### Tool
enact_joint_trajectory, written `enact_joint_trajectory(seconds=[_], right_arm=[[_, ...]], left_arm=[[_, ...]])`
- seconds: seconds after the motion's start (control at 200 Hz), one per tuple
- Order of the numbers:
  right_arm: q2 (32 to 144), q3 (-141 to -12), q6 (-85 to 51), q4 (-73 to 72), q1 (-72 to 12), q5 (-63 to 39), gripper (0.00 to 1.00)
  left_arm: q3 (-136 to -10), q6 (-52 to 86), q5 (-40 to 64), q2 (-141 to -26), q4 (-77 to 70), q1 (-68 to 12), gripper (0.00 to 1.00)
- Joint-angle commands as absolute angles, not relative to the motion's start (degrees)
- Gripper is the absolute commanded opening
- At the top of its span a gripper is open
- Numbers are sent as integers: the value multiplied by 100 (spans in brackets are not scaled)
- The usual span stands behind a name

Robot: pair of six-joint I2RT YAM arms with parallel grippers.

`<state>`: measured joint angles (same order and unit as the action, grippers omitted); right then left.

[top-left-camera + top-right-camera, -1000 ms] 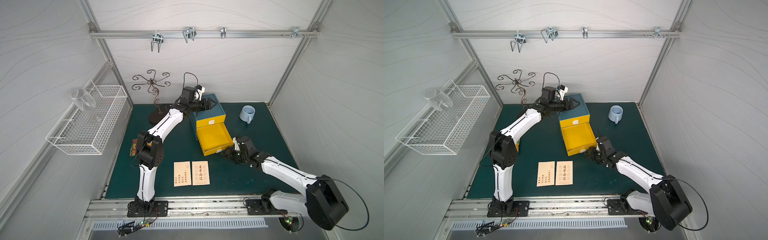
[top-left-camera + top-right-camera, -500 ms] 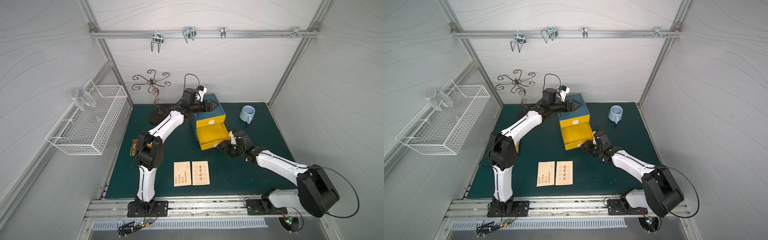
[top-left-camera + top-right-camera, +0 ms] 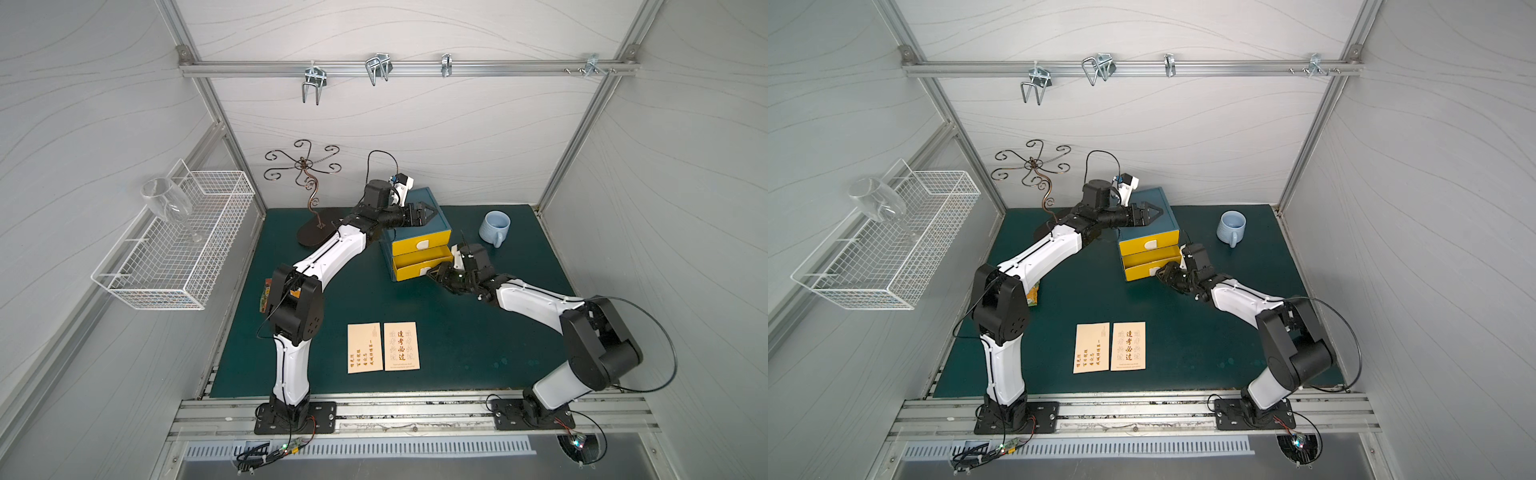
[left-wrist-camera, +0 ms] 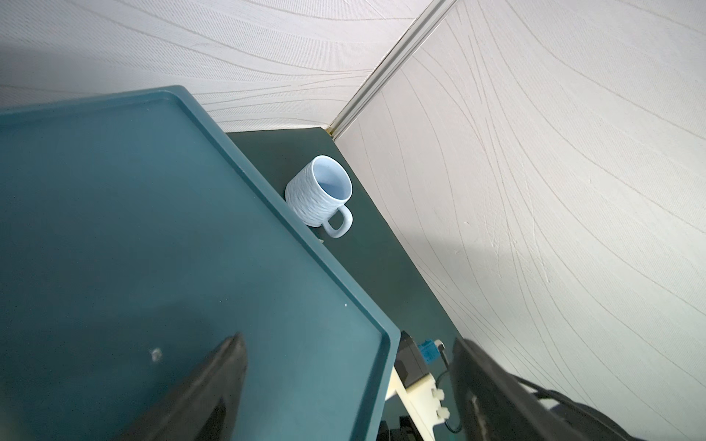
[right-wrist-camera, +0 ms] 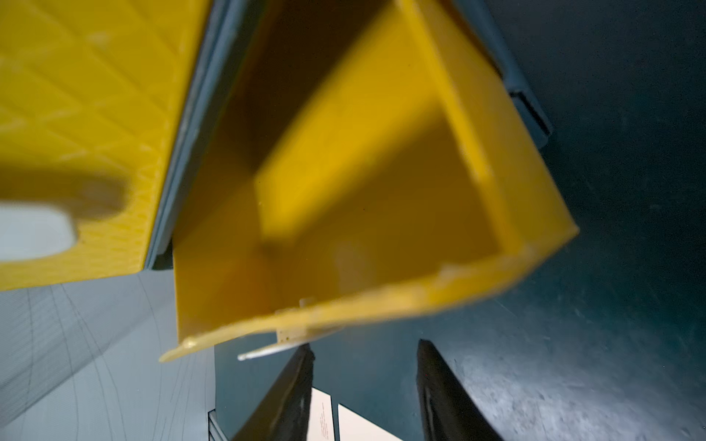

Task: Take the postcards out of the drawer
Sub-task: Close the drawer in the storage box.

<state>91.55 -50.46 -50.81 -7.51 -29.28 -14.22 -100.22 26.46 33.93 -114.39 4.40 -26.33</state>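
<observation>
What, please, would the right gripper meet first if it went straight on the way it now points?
Most likely the front of the lower yellow drawer, partly pulled out just ahead of the right gripper; the exact gap is unclear.

I see my right gripper (image 3: 434,275) now close to the cabinet (image 3: 441,222), well forward of where it was a second ago. The lower drawer (image 3: 417,272) just ahead of its fingertips has slid most of the way in; only a short strip still protrudes.

White-shelled arms (image 3: 328,257) with black joints (image 3: 297,309), thin looping black cables (image 3: 377,151).
</observation>
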Motion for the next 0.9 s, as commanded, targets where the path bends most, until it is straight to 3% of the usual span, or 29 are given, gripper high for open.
enact_joint_trajectory(seconds=[0.0, 0.655, 0.895], right_arm=[[9448, -5290, -5228, -1165, -2832, -1570, 46], [10117, -5207, -6152, -2329, -2628, -2001, 45], [10682, -4441, -7021, -4065, -2628, -2294, 46]], left_arm=[[-9625, 2672, 3398, -11721, 1541, -2658, 89], [-9532, 2531, 3401, -11648, 1693, -2638, 92], [-9548, 2573, 3497, -11705, 1687, -2589, 92]])
